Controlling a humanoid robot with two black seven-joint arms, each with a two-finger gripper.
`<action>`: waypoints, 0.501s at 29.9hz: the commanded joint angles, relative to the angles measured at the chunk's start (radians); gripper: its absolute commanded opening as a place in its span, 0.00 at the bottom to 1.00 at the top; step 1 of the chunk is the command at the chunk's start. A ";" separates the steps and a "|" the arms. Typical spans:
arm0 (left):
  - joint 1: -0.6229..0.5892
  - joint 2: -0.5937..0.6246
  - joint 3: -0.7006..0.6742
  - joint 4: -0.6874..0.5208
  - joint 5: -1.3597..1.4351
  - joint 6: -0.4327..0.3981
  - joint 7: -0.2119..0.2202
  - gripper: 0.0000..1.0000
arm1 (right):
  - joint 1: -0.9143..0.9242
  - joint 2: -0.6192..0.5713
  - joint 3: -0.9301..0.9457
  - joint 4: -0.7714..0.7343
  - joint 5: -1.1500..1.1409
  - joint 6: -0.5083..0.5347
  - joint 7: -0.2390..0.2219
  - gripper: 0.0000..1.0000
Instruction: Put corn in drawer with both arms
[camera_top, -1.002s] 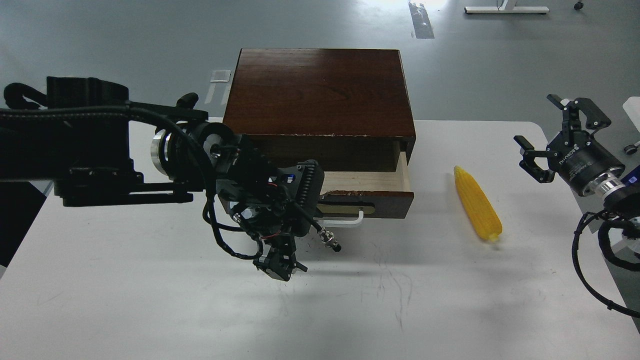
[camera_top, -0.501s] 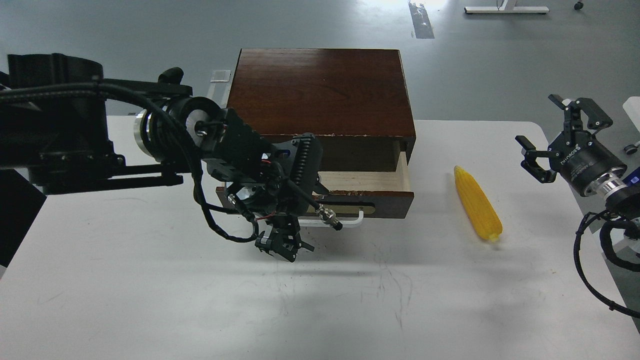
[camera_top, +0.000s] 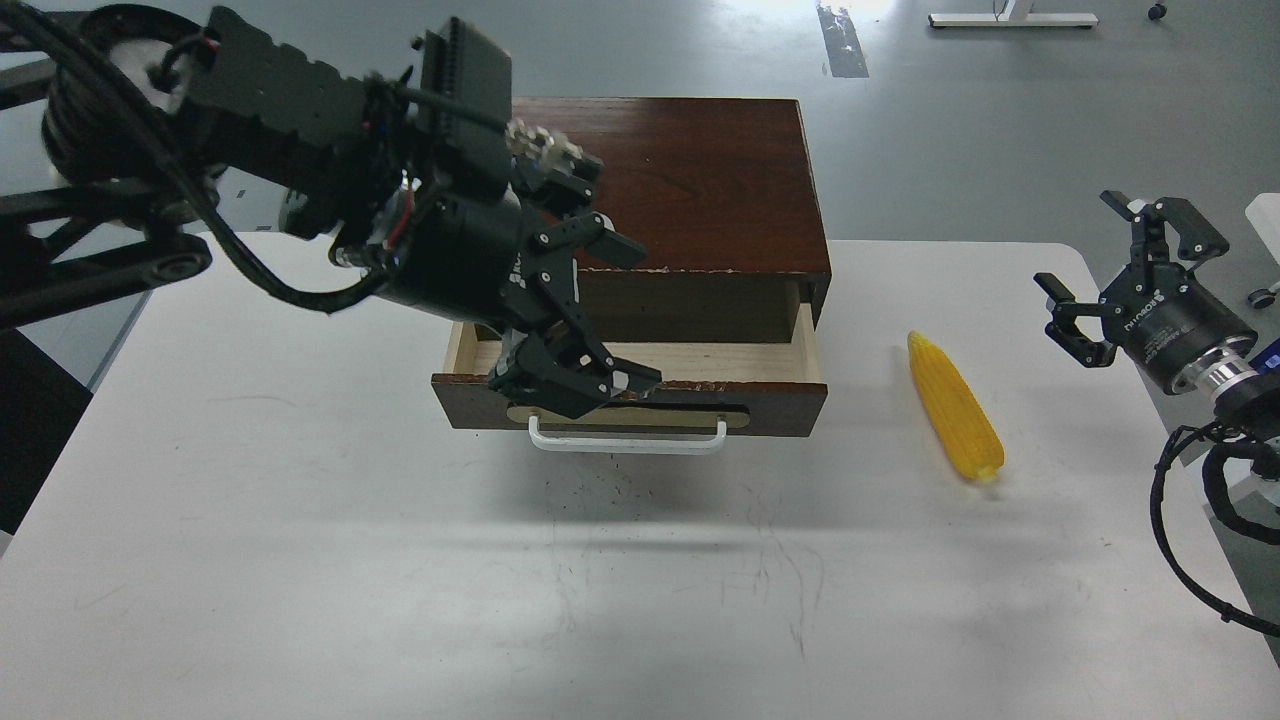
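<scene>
One corn (camera_top: 955, 407), one open drawer (camera_top: 630, 392), two arms

Even, bright overhead light, slightly cool cast. Glare patch on the grey floor (camera_top: 800, 10) at 12 o'clock. Soft diffuse shadows on the white tabletop (camera_top: 300, 560) below the dark brown wooden drawer (camera_top: 640, 405) and beside the yellow tapered corn cob (camera_top: 955, 408). Black left arm's tool (camera_top: 590, 310) slightly motion-blurred; everything else sharp. No obvious edge distortion.
</scene>
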 joint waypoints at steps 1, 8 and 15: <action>0.044 0.068 -0.003 0.064 -0.335 0.000 0.000 0.99 | 0.000 0.000 -0.002 -0.001 0.000 0.000 0.000 1.00; 0.212 0.143 -0.005 0.152 -0.814 0.004 0.000 0.99 | -0.001 -0.001 -0.005 -0.001 -0.008 0.000 0.000 1.00; 0.413 0.196 -0.008 0.270 -1.121 0.018 0.000 0.99 | 0.003 -0.033 -0.020 0.011 -0.058 0.000 0.000 1.00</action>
